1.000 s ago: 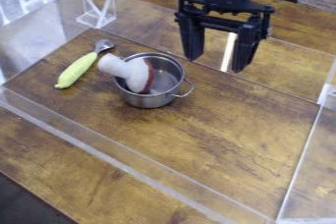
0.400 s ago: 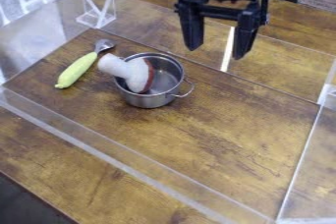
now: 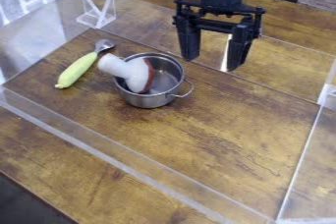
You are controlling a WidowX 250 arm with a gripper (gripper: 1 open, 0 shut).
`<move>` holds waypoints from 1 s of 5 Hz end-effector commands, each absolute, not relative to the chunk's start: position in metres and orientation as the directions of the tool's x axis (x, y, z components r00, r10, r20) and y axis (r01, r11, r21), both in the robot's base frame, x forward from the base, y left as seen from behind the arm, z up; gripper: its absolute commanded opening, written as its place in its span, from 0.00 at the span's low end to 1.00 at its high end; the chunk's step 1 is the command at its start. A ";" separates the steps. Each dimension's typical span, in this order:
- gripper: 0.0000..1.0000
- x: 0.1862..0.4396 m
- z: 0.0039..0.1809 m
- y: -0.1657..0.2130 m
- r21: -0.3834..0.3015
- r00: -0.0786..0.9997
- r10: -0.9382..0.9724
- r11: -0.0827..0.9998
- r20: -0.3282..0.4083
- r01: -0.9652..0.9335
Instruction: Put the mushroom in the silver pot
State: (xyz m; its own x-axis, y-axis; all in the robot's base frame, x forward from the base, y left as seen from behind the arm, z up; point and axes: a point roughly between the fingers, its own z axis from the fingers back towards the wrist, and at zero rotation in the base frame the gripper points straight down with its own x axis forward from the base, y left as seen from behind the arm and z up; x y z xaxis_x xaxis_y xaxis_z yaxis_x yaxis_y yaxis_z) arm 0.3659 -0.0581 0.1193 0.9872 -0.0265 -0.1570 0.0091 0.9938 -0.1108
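Overhead, the pincer (image 3: 219,51) hangs wide open and empty, pointing down near the desk's (image 3: 223,135) far edge; the mushroom (image 3: 122,65) leans on the silver pot's (image 3: 153,81) left rim.

The arm was all black, pretty chunky, with a boxy wrist block up top. Its end effector (image 3: 219,51) had two long flat black fingers (image 3: 190,39) hanging off a wide crossbar, matte finish, no markings I could make out.

One cam, high front view, angled down across table (image 3: 223,140), mid-range.
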 end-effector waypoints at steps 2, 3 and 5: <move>1.00 0.343 0.169 -0.070 -0.127 0.994 -0.094 0.988 -0.057 0.086; 1.00 0.342 0.168 -0.056 -0.122 0.997 -0.066 0.991 -0.048 0.060; 1.00 0.353 0.160 -0.070 -0.139 0.985 -0.164 0.978 -0.058 0.155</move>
